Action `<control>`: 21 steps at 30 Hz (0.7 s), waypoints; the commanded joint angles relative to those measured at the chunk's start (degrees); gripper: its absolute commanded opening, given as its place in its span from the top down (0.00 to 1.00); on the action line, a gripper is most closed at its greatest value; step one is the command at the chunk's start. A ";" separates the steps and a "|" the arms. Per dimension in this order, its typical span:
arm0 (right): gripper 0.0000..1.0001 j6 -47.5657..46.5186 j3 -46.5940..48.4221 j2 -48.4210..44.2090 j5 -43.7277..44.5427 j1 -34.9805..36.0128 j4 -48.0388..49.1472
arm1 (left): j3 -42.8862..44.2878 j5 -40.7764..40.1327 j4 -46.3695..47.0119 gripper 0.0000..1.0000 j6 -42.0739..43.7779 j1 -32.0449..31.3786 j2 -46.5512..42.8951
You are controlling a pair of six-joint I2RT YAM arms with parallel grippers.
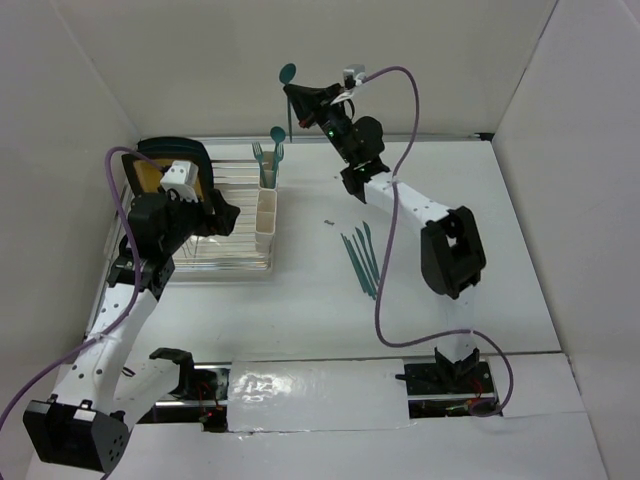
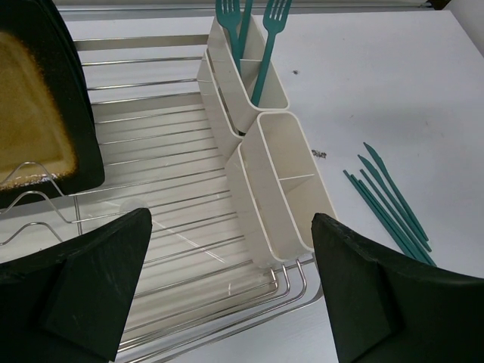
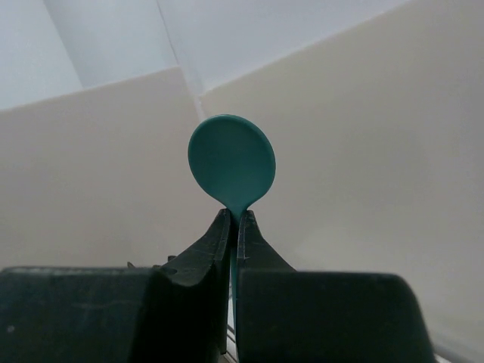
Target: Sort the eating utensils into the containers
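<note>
The right gripper (image 3: 234, 219) has its fingers pressed together on the neck of a teal spoon (image 3: 231, 162), with the bowl pointing up. In the top view the gripper shows against the back wall, past the far end of the containers (image 1: 267, 215).

The left gripper (image 2: 231, 219) is spread wide and holds nothing. It hangs over the wire dish rack (image 2: 151, 151), and its two fingers frame the near end of the cream cups. The cups run along the rack's right edge and touch it. The far cup holds upright forks (image 2: 276, 15), while the nearer cups show open mouths. A yellow-and-black plate (image 2: 30, 113) stands at the rack's left side.

A tight bundle of knives (image 1: 360, 260) lies flat on the table (image 1: 500, 250), right of the cups and well apart from them. White tabletop lies between the two, broken only by a dark speck (image 1: 328, 222). The right arm's elbow hangs just right of the bundle.
</note>
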 commanded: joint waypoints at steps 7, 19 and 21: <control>1.00 9.04 17.26 17.56 -3.40 -1.36 7.86 | 1.13 1.40 2.36 0.00 0.81 0.24 0.94; 1.00 6.15 26.49 24.33 -3.05 0.04 4.88 | 1.13 0.79 2.19 0.00 1.07 0.41 0.85; 1.00 5.62 27.29 24.95 -3.05 0.13 4.26 | 1.13 0.79 2.36 0.00 1.16 0.24 0.33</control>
